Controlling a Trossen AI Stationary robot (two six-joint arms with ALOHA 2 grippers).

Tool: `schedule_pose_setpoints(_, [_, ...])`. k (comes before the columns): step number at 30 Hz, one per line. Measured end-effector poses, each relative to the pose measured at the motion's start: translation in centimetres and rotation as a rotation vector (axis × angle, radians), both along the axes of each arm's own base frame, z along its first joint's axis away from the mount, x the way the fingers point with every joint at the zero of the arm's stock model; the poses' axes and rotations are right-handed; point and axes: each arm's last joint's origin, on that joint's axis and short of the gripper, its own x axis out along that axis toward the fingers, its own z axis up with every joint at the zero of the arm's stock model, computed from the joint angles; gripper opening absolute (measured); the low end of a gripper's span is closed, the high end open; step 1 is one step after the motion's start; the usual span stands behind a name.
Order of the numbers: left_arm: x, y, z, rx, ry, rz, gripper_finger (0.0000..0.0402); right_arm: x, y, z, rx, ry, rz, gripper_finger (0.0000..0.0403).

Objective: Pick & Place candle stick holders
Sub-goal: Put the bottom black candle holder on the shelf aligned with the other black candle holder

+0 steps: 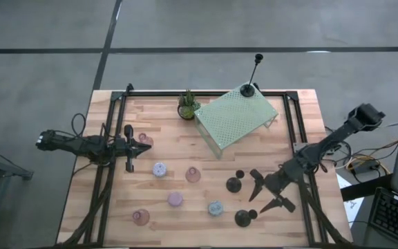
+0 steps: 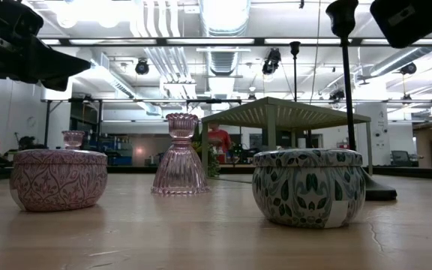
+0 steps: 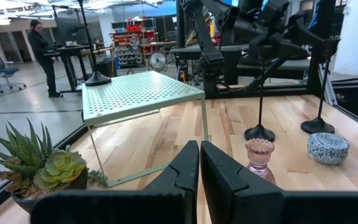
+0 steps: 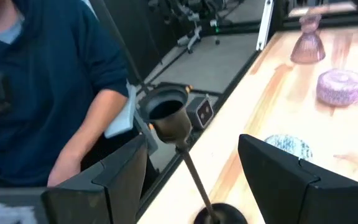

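My right gripper (image 1: 260,194) (image 4: 192,143) stands open near the table's near right. Its fingers are just short of the thin stem of a black candle stick holder (image 1: 244,218) (image 4: 166,115), without touching it. That holder stands upright on its round base by the near edge. A second black holder (image 1: 234,183) stands close by, and a third (image 1: 249,88) stands on the green platform's far corner. Pink glass cups (image 1: 193,174) and pastel round holders (image 1: 215,207) are spread over the table. My left gripper (image 1: 140,146) (image 3: 199,168) waits shut at the left.
The pale green perforated platform (image 1: 237,117) stands at the far middle, with a small potted plant (image 1: 187,105) beside it. A black frame rail (image 1: 302,162) runs along the right side. A person (image 4: 42,81) stands just beyond the table's near edge.
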Motion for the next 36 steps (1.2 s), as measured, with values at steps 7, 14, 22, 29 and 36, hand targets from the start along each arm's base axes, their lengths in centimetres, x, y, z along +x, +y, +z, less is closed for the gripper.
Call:
schedule_pose_setpoints(7, [0.0, 0.0, 0.0, 0.0, 0.0, 0.0, 0.0021, 1.1, 1.4, 0.1, -0.016, 0.025, 0.023, 0.0247])
schedule_pose_setpoints(14, [0.0, 0.0, 0.0, 0.0, 0.0, 0.0, 0.0021, 1.9, 3.0, 0.9, -0.028, 0.009, 0.064, 0.0246])
schedule_pose_setpoints(22, [0.0, 0.0, 0.0, 0.0, 0.0, 0.001, 0.0021, 2.6, 3.7, 0.4, -0.048, 0.019, 0.063, 0.024])
schedule_pose_setpoints(29, [0.0, 0.0, 0.0, 0.0, 0.0, 0.001, 0.0021, 2.8, 3.7, 0.7, -0.072, -0.013, 0.056, 0.0211])
schedule_pose_setpoints(36, [0.0, 0.0, 0.0, 0.0, 0.0, 0.0, 0.0021, 2.6, 3.6, 1.0, -0.091, -0.05, 0.062, 0.0171])
